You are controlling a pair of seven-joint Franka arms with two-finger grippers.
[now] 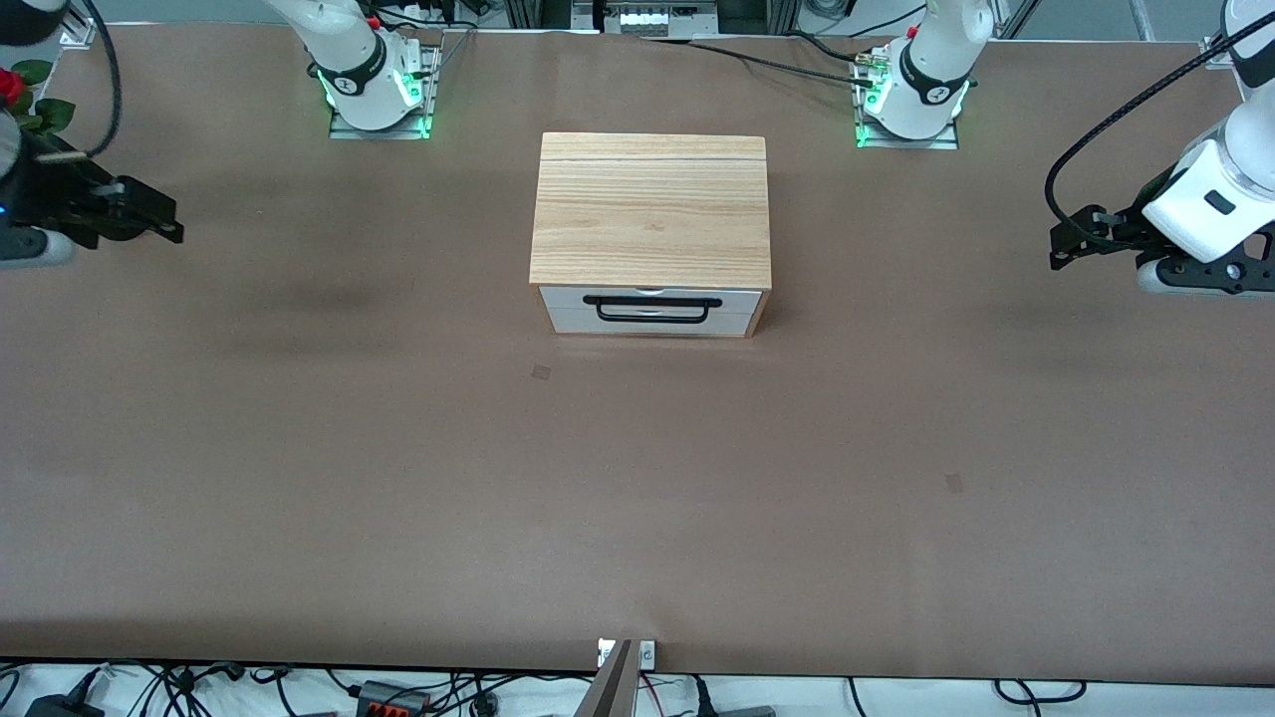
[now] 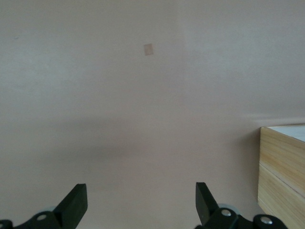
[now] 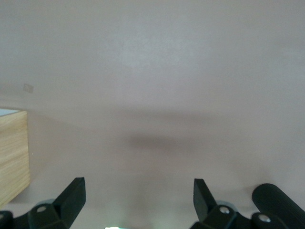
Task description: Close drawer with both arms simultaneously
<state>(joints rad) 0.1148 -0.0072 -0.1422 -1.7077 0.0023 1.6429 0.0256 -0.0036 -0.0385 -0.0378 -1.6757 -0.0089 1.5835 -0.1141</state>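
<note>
The light-wood cabinet (image 1: 652, 209) stands in the middle of the table. The drawer's white front panel (image 1: 568, 298) with its black bar handle (image 1: 652, 307) faces the front camera and sits flush with the cabinet's front. My left gripper (image 1: 1058, 249) hangs open and empty over the table toward the left arm's end, well apart from the cabinet. My right gripper (image 1: 171, 225) hangs open and empty toward the right arm's end. The left wrist view shows open fingers (image 2: 75, 202) and a cabinet side (image 2: 283, 167). The right wrist view shows open fingers (image 3: 74, 195) and the cabinet's side (image 3: 13, 157).
The brown table (image 1: 637, 498) has small tape marks (image 1: 541, 371) (image 1: 954, 483). A red flower with green leaves (image 1: 14, 88) sits at the right arm's end. The arm bases (image 1: 379, 95) (image 1: 911, 100) stand farther from the front camera than the cabinet.
</note>
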